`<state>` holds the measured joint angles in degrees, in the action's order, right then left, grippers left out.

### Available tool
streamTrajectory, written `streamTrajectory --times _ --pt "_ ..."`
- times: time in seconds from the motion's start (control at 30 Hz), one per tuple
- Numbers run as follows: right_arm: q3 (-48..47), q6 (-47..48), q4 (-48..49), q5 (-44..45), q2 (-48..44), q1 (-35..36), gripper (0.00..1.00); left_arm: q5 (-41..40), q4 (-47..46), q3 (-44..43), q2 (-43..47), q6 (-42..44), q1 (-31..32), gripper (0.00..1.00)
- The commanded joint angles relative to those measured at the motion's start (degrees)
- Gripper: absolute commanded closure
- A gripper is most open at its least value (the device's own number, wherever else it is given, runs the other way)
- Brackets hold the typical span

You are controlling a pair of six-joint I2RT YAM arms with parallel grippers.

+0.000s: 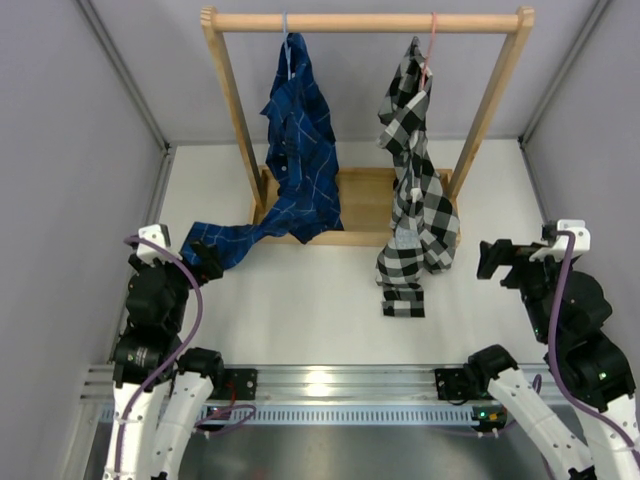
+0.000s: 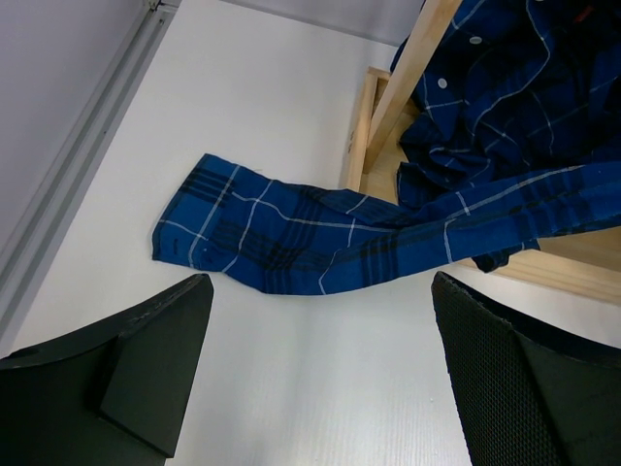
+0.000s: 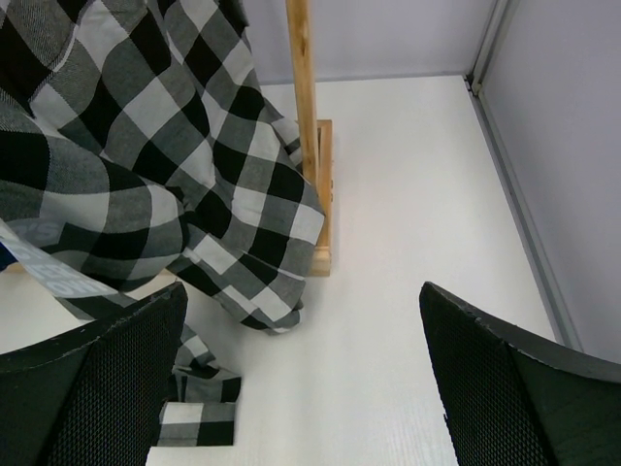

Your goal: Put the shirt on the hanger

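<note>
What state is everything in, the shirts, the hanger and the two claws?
Pink hanger: hooked on the rail.
Checked shirt: hanging bunched from it, lower end on the table.
Blue shirt: hanging, sleeve trailing on the table.
Left gripper: open, empty.
Right gripper: open, empty.

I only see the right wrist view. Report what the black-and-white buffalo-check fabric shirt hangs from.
Observer: The black-and-white buffalo-check fabric shirt hangs from a thin pink wire hanger hooked on the wooden rail.
Operator: Tell me what else is on that rail.
Observer: A dark blue grid-lined shirt hangs to its left, one sleeve trailing onto the white table.
Operator: Give me the left gripper.
Observer: The left gripper is open and empty, with that sleeve's end just ahead of it.
</note>
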<state>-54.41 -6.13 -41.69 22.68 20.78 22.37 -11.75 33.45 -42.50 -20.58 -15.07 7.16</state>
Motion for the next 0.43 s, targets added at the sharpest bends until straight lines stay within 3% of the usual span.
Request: streamTrajectory --times 0.0,0.4 --pt "-0.8 -0.2 -0.8 0.2 -0.5 0.0 0.01 0.1 -2.6 0.4 0.4 0.3 -0.2 0.02" --pt "0.4 -1.5 0.0 0.6 1.1 -0.1 0.01 1.1 -2.7 0.5 0.3 0.8 -0.2 0.02"
